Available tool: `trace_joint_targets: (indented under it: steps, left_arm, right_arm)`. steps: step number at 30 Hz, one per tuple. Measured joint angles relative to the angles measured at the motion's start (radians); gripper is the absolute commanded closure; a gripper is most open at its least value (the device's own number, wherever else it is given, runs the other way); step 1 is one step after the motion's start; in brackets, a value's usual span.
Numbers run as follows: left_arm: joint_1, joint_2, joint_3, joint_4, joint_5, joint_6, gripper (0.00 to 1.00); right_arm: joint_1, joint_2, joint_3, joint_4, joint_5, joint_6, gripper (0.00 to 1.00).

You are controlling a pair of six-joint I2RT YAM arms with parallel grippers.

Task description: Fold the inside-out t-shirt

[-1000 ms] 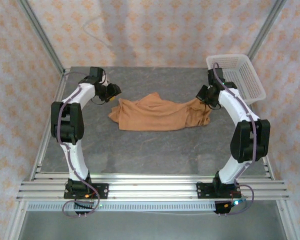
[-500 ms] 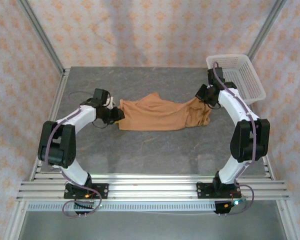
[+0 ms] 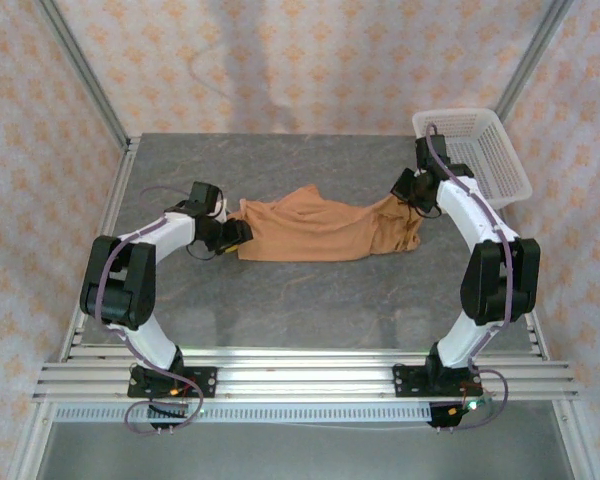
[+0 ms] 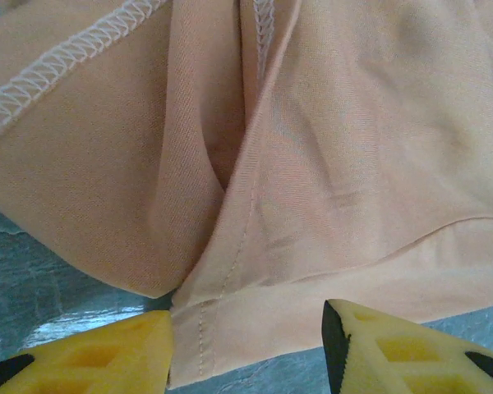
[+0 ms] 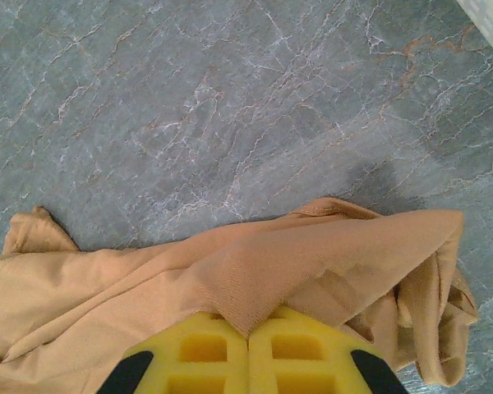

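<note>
Orange-tan cloth runs across the middle of the grey marbled bench (image 3: 310, 310): the inside-out t-shirt (image 3: 320, 230) lies bunched in a long strip from left to right, between my two arms. On the overhead view the left end effector (image 3: 235, 235) sits low at the strip's left end and the right end effector (image 3: 408, 192) is at its right end. The white mesh basket (image 3: 490, 150) stands apart in the far right corner of the bench. Through the left wrist camera the two yellow fingers (image 4: 90, 353) stand apart, one on each side of a hemmed edge of the shirt lying flat on the bench. Nothing is pinched there, so I read that end effector as open. Whether the fingertips touch the fabric I cannot tell from this angle. Pale overlock stitching (image 4: 57, 61) shows along a seam at the upper left of that view, and a deep fold runs down towards the hem. On the right wrist camera the yellow fingers are pressed together with a fold of the shirt caught between them. The cloth rises to a small peak at the grip and drapes away to both sides, with a crumpled bunch on the right.
</note>
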Motion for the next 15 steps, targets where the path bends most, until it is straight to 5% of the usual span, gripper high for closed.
trace_joint_targets:
  steps: [3, 9, 12, 15]
  left_arm:
    - [0.000, 0.007, 0.000, 0.003, -0.002, -0.002, 0.60]
    - [0.000, 0.040, 0.002, 0.015, -0.002, 0.000, 0.64]
    - [0.000, 0.043, 0.005, 0.013, -0.006, 0.007, 0.48]
    - [0.000, 0.042, 0.016, 0.008, -0.024, 0.014, 0.46]
  right_arm:
    - [0.000, -0.001, 0.000, 0.000, 0.000, 0.000, 1.00]
    - [0.000, -0.005, 0.000, 0.000, 0.000, 0.000, 1.00]
    - [0.000, -0.009, 0.000, 0.000, 0.000, 0.000, 1.00]
    - [0.000, -0.016, 0.000, 0.000, 0.000, 0.000, 1.00]
